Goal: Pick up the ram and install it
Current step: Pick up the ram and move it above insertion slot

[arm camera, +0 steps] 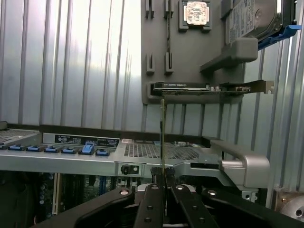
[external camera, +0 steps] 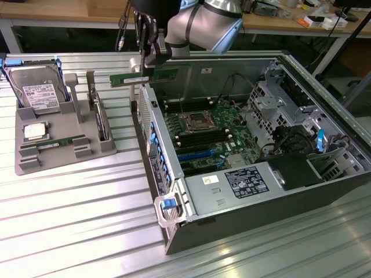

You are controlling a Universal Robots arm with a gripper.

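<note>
one ram stick (external camera: 162, 76) is up in the air, clamped between the two fingers of the gripper (external camera: 147, 65). so the hand is closed tight on it, no doubt there. in the exterior view the stick hangs level, long side flat. it sits over the back corner of the open computer case (external camera: 174, 231), on the exterior view's left side of the case, and it's clear of the motherboard (external camera: 208, 136) below. it isn't seated in anything.

the wrist view looks straight down the stick. the ram stick (arm camera: 163, 133) shows edge-on as a thin line rising from between the black fingers (arm camera: 151, 202), with the gripper (arm camera: 164, 183) squeezed on its lower end. the case's metal edge with its row of blue clips runs across just behind it.

the grey tray (external camera: 64, 159) sits on the ribbed metal table (external camera: 87, 226), just beside the case on the exterior view's left. it holds a hard drive (external camera: 36, 92) leaning in the back, a square silver processor (external camera: 35, 131) in front of that, and a card (external camera: 98, 116) standing on edge (looks like an expansion card with a metal bracket). a second green stick (external camera: 55, 143) stands on its long edge in a slot near the tray's front. the silver arm (external camera: 203, 26) comes in from the top of the exterior view.
</note>
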